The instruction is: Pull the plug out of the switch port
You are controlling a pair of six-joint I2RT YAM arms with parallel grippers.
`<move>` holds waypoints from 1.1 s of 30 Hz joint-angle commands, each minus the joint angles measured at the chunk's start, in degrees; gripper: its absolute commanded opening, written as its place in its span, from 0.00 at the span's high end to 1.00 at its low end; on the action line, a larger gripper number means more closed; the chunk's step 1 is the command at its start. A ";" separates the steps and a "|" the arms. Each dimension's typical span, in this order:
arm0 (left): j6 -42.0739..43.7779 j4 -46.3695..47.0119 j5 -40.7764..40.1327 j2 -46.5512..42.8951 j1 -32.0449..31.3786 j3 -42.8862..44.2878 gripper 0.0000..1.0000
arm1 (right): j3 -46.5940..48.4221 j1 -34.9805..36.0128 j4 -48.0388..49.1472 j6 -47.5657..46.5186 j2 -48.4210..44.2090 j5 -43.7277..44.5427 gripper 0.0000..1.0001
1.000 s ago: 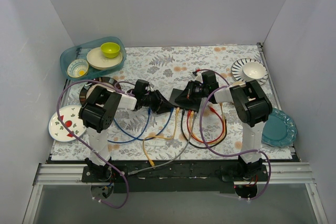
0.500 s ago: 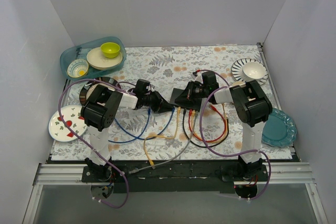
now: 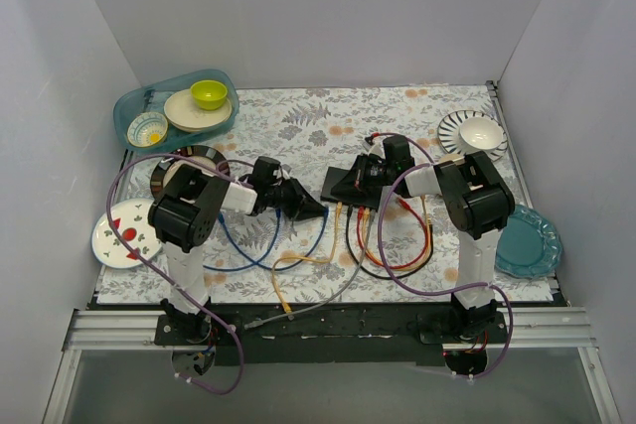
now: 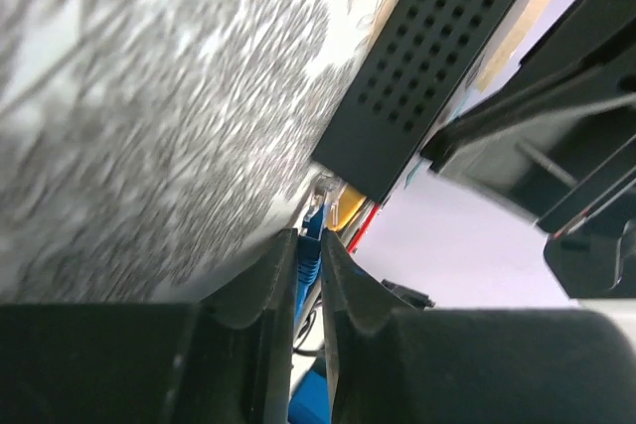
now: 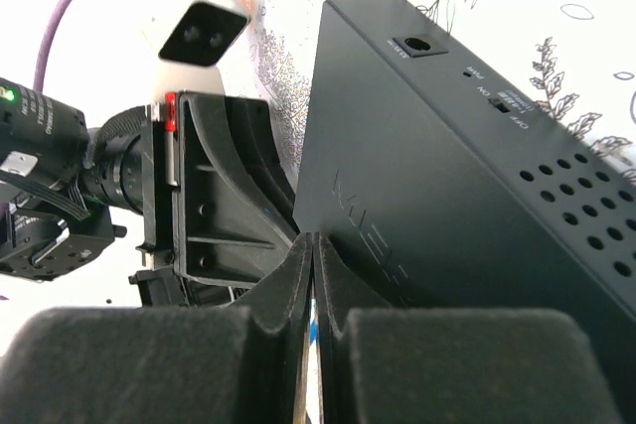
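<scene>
White walls (image 3: 298,17) box in three sides of a floral cloth (image 3: 298,121). The switch (image 3: 336,184) lies flat near the cloth's middle with its socket edge towards the near side. From that edge, cables (image 3: 393,255) loop across the cloth towards the arm bases.

The left gripper (image 4: 309,263) comes in low from the left, jaws clamped on a blue plug (image 4: 314,217) right at the switch's near-left corner. I cannot tell whether the plug is seated in its port. The right gripper (image 5: 313,245) has its jaws together, tips against the switch's top edge.

Open cloth runs from the switch to the far wall. A tub (image 3: 127,104) of dishes fills the far-left corner. A teal plate (image 3: 527,242) lies at the right edge, well apart from both grippers.
</scene>
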 commanded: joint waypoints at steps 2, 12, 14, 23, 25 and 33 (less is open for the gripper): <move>5.12 -10.13 -8.68 -1.20 -0.06 -7.08 1.00 | -1.20 -0.60 -5.39 -2.60 2.92 4.26 0.93; 10.83 -30.76 -26.31 -19.04 5.65 -6.30 0.89 | -1.29 -0.68 -7.23 -3.91 2.04 5.32 0.93; 11.71 -35.50 -30.02 -22.03 7.41 -4.54 0.75 | -1.29 -0.77 -7.32 -4.09 1.95 5.32 0.93; 11.98 -25.47 -27.70 -29.34 9.17 -2.16 0.08 | -0.76 -1.12 -9.08 -5.50 1.42 6.11 0.93; 10.66 -19.30 -18.94 -26.97 7.69 -2.69 0.11 | -1.46 -1.74 -9.26 -5.59 0.98 6.37 0.93; 7.58 -4.33 -9.74 -15.20 -1.71 2.31 0.28 | -2.00 -3.41 -10.13 -5.67 -0.60 8.75 0.93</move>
